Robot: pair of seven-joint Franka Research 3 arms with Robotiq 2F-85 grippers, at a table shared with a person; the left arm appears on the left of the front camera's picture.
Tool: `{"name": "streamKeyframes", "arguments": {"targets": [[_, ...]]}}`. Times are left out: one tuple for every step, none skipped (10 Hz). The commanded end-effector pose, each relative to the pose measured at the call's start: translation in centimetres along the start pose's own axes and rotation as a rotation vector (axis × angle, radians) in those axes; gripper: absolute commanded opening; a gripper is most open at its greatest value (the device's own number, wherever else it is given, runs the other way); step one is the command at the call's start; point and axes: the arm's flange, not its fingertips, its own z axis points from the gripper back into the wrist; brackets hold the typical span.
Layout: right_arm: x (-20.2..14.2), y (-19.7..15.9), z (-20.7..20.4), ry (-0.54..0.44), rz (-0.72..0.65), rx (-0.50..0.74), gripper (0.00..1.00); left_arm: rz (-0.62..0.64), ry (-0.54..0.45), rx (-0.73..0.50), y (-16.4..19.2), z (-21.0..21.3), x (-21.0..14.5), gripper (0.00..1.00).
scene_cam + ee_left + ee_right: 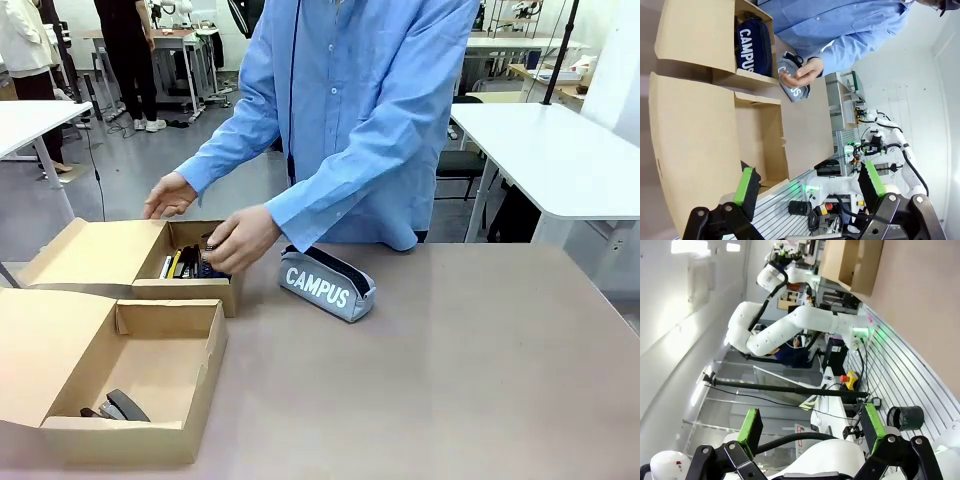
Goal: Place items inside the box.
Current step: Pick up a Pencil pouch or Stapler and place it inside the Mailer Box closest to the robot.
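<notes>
Grey fabric pencil case [326,285], centre frame: judged soft, light, yielding; pinch mid-body across its narrow width. Both the left gripper [810,182] and right gripper [812,425] stand spread, empty.

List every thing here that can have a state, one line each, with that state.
Near box: lid open, stapler inside.
Far box: lid open, several items inside.
Stapler: lying in the near box.
Grey "CAMPUS" case: lying on the table, outside both boxes.
Navy case: inside the far box.
Person's hand: over the far box's corner.
Left pincer: open, empty.
Right pincer: open, empty.
</notes>
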Motion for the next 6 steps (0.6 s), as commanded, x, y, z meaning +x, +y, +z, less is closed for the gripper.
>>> {"name": "streamKeyframes", "arguments": {"targets": [[0.0, 0.8, 0.2, -0.014, -0.024, 0.018, 1.00, -0.021, -0.009, -0.024, -0.1, 0.0, 0.0, 1.00], [0.0, 0.8, 0.2, -0.014, -0.024, 0.018, 1.00, -0.021, -0.009, -0.024, -0.1, 0.0, 0.0, 1.00], [0.0, 0.8, 0.2, -0.014, -0.024, 0.018, 1.00, -0.021, -0.009, -0.024, -0.1, 0.0, 0.0, 1.00], [0.0, 0.8, 0.2, -0.014, -0.024, 0.018, 1.00, -0.021, -0.009, -0.024, -0.1, 0.0, 0.0, 1.00], [-0.1, 0.0, 0.1, -0.004, -0.001, 0.000, 1.00, -0.021, -0.009, -0.024, -0.1, 0.0, 0.0, 1.00], [0.2, 0.6, -1.9, 0.090, 0.013, -0.158, 1.00, -0.021, -0.009, -0.024, -0.1, 0.0, 0.0, 1.00]]}}
